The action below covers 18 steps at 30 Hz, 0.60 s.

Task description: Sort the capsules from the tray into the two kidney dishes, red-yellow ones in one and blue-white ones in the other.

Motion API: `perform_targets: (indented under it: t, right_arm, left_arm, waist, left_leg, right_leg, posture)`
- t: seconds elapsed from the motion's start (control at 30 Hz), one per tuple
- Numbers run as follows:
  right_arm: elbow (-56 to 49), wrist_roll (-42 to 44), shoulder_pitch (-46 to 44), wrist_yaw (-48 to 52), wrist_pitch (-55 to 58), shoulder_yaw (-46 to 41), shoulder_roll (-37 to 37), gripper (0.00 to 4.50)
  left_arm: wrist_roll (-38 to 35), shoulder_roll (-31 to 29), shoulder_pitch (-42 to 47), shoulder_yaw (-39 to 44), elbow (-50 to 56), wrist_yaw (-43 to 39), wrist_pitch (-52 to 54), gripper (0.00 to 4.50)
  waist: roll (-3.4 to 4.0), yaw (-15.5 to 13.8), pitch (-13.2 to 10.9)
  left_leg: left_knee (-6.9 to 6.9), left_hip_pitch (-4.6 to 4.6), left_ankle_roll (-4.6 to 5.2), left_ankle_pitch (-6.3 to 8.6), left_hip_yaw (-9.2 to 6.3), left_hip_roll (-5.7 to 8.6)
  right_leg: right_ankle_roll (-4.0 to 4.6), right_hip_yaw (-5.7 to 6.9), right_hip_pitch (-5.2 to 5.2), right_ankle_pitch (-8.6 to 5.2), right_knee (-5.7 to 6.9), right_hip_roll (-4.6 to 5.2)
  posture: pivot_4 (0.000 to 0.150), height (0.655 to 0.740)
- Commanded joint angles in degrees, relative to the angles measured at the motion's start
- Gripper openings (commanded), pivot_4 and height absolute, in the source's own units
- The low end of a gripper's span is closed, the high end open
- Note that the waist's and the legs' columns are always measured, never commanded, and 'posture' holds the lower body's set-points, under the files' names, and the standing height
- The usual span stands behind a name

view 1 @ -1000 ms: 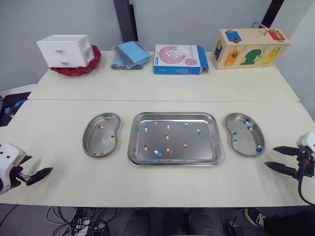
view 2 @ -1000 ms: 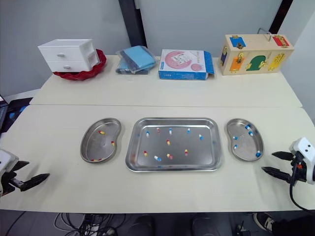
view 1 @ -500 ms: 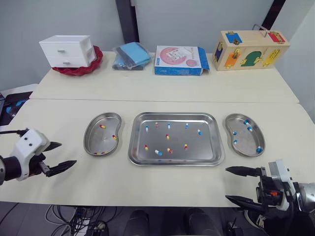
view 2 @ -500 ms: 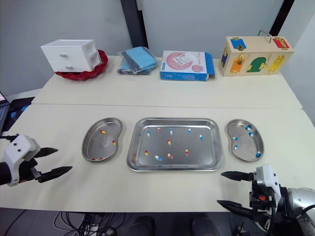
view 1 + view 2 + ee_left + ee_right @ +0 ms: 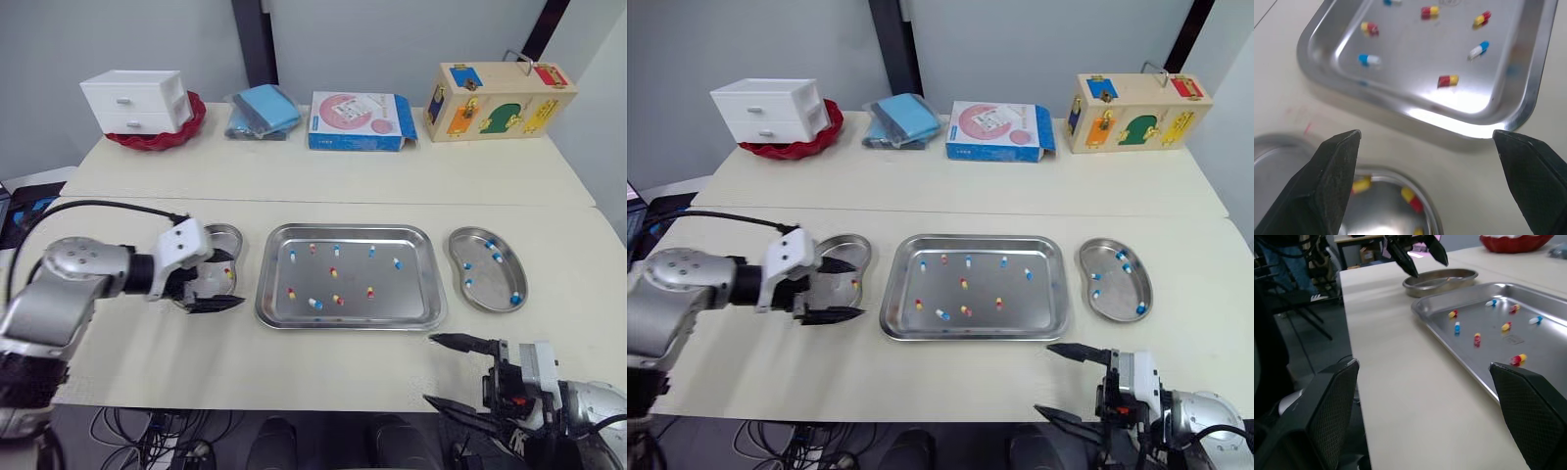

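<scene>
The steel tray (image 5: 343, 324) lies mid-table with several red-yellow capsules (image 5: 336, 300) and blue-white capsules (image 5: 313, 305) scattered in it. To its left is a kidney dish (image 5: 226, 235) containing red-yellow capsules (image 5: 1408, 196). My left gripper (image 5: 235, 282) hovers open over that dish's tray-side edge, covering much of it, with nothing between its fingers (image 5: 1332, 181). The right kidney dish (image 5: 485, 279) holds several blue-white capsules (image 5: 497, 255). My right gripper (image 5: 429, 368) is open and empty at the table's front edge, near the tray's front right corner.
On the rear table stand a white drawer unit (image 5: 130, 99) on a red bowl, a blue packet (image 5: 260, 108), a pink-and-blue box (image 5: 359, 118) and a wooden lock box (image 5: 495, 99). A black cable (image 5: 98, 206) arcs over my left arm.
My left gripper swung right from the table's left edge to the left dish. My right gripper moved left from the table's right edge to the front edge. Both stay open.
</scene>
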State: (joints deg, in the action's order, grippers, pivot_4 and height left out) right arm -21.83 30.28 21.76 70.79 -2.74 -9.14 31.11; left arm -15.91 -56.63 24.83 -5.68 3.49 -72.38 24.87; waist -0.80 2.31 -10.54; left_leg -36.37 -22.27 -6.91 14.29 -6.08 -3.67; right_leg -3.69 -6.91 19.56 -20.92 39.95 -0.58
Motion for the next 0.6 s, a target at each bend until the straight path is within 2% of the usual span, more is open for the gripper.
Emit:
perform_targets:
  t: [0.03, 0.1, 0.37, 0.57, 0.6]
  right_arm:
    - [-0.1, 1.0, 0.4, -0.5, -2.6, -0.1, -0.8, 4.5]
    - [0.0, 0.5, 0.8, -1.1, -3.4, 0.2, -1.1, 4.5]
    - [-1.3, -0.5, 3.0, -3.9, -5.3, 2.1, -1.9, 4.5]
    - [-2.4, -1.5, 3.6, -6.7, -6.4, 3.4, -3.0, 4.5]
    - [-2.5, -1.6, 3.8, -6.9, -6.6, 3.6, -3.1, 4.5]
  left_arm:
    - [3.1, 1.2, 4.9, -4.6, -1.4, -2.4, -0.7, 4.48]
    - [5.4, 2.8, 8.7, -8.4, -2.2, -3.5, -0.1, 4.48]
    - [8.7, 7.1, 15.1, -13.4, -6.1, -6.3, -1.7, 4.48]
    - [14.4, 12.1, 20.0, -17.3, -16.9, -7.7, -11.4, 4.48]
    - [15.0, 12.8, 20.6, -17.7, -18.3, -8.2, -12.5, 4.31]
  waist:
    - [0.0, 0.0, 0.0]
    - [0.0, -0.2, 0.0]
    - [0.01, -0.4, 0.0]
    - [0.01, -0.5, 0.0]
    - [0.01, -0.5, 0.0]
  left_leg:
    - [-0.02, 0.0, 0.0, 0.0, 0.01, 0.0]
    - [-0.07, -0.02, 0.0, 0.0, -0.02, 0.01]
    - [-0.25, -0.07, 0.01, 0.01, -0.07, 0.01]
    - [-0.4, -0.07, 0.02, 0.01, -0.13, 0.03]
    - [-0.41, -0.07, 0.02, 0.01, -0.13, 0.03]
  right_leg:
    - [0.0, -0.01, 0.0, 0.0, 0.0, 0.0]
    - [0.0, 0.02, -0.02, 0.0, 0.0, 0.0]
    - [0.0, 0.03, -0.07, 0.0, 0.02, -0.02]
    - [0.0, 0.07, -0.17, 0.0, 0.03, -0.02]
    - [0.0, 0.07, -0.17, 0.0, 0.03, -0.02]
  posture:
    - [0.15, 0.74]
    - [0.15, 0.74]
    - [0.15, 0.74]
    - [0.15, 0.74]
    - [0.15, 0.74]
